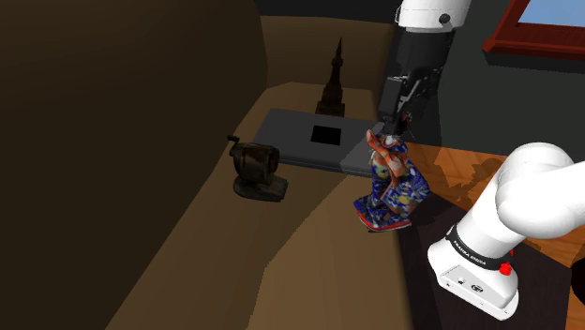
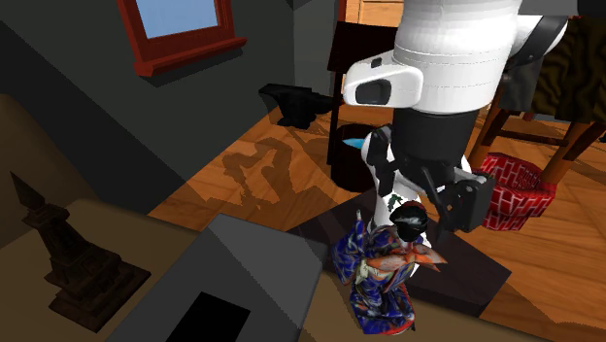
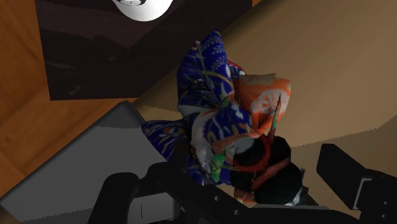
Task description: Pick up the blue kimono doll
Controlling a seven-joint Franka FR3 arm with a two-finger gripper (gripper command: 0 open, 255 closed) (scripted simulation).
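Arm vertical, gripper (image 1: 390,124) down on doll (image 1: 392,190).
Fingers (image 3: 347,175) spread astride the head; gripper at doll's 12 o'clock, shoulder view.

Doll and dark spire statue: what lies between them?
A flat grey slab with a black square, between doll and statue; the shoulder view shows it.

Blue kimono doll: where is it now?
Shoulder view, right of centre: doll at the tan table edge, beside the grey slab, gripper over its head.

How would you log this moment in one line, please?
phase: pre-grasp | blue kimono doll: standing at tan table edge | end effector: open, either side of doll's head | grasp: not yet closed
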